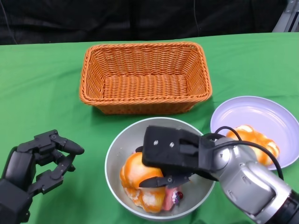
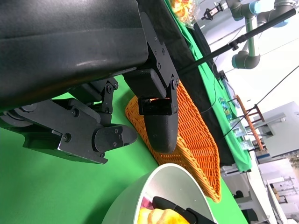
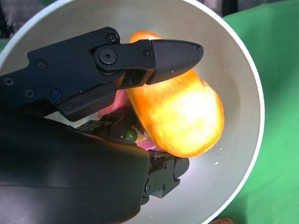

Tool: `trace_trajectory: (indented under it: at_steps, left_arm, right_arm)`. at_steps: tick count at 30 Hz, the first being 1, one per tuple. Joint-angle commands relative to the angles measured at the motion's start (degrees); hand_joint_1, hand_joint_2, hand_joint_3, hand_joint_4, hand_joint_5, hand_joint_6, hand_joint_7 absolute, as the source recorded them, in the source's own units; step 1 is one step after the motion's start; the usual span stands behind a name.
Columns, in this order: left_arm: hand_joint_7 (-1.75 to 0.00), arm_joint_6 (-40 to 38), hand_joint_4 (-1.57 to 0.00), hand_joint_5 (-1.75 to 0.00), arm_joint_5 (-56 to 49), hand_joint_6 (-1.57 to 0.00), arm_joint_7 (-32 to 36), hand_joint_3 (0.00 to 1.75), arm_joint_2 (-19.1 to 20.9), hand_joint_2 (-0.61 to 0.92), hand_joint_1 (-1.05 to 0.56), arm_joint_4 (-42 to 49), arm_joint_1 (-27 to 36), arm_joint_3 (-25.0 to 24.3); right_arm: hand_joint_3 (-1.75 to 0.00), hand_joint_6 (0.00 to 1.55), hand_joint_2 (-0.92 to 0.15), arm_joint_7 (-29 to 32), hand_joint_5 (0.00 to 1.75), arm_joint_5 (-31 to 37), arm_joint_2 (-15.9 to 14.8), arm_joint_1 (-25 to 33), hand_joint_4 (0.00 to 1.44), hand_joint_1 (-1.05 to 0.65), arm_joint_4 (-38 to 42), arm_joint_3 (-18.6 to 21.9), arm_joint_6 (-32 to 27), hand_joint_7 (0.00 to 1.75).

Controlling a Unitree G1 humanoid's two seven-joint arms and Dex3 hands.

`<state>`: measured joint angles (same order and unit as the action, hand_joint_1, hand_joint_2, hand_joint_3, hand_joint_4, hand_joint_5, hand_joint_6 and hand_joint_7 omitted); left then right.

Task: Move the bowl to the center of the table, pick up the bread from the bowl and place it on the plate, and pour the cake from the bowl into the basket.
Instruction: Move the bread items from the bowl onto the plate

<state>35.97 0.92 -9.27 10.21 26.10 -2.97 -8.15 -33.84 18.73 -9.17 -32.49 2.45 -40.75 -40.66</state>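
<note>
The robot's right hand [image 1: 170, 158], a blocky black shell on a silver forearm, reaches down into the round grey metal bowl [image 1: 117, 149] near the table's middle, its fingers closing around the glossy orange bread roll [image 1: 135, 177] there; a textured fingertip [image 3: 175, 53] lies against the roll's upper side while other fingers sit beneath it, but the hand does not yet grip the bread. The right wrist view shows what the head view hides: the roll's smooth, shiny oval crust [image 3: 180, 116] and, tucked under the hand, a pink piece of cake with a small green bead [image 3: 130, 136]. In the head view the pink cake [image 1: 170, 198] peeks out beside the roll. The left hand [image 1: 39, 163] hovers over the green cloth-covered table [image 1: 42, 93] to the bowl's left, fingers curled but apart, holding nothing. Behind the bowl sits a rectangular woven orange wicker basket [image 1: 145, 77], its ribbed weave clear in the left wrist view [image 2: 196, 135]. To the right, a pale lilac round plate [image 1: 254, 116] carries another glazed orange bun [image 1: 254, 140].
</note>
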Motion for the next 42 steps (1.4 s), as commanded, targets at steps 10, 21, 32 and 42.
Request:
trace_trajectory:
  at_steps: [10, 21, 32, 42]
  left_arm:
    - [-0.99, 0.94, -0.77, -1.4, 0.33, -0.86, 0.73, 0.6, 0.35, 0.79, 0.04, 0.62, -0.2, -0.4]
    - [-1.02, 1.36, -0.78, -1.41, 0.15, -0.85, 0.71, 0.61, 0.66, 0.79, 0.04, 1.2, -0.42, -0.48]
    - [-1.02, 0.58, -0.77, -1.42, 1.09, -0.84, 0.01, 0.59, 0.68, 0.81, 0.05, 0.73, -0.15, -0.55]
    - [-1.01, 0.99, -0.78, -1.42, 0.76, -0.84, 0.18, 0.55, 1.06, 0.82, 0.04, 1.72, -0.58, -0.73]
  right_arm:
    - [-0.14, 0.88, -0.92, 16.34, 0.45, 0.44, 5.66, 11.63, 1.16, -0.37, 2.87, 8.35, 8.46, 0.16]
    - [-0.15, 0.92, -0.92, 18.5, 1.12, -4.55, 8.84, 14.46, 0.93, -0.4, -0.53, 16.96, 8.35, 0.55]
    - [-0.17, 0.85, -0.92, 18.35, 1.13, -11.36, 8.88, 17.72, 0.9, -0.32, -7.4, 23.23, 11.3, 0.62]
    - [-0.16, 0.77, -0.92, 20.77, 1.16, -11.68, 8.96, 20.52, 0.84, -0.34, -12.54, 24.65, 14.72, 0.79]
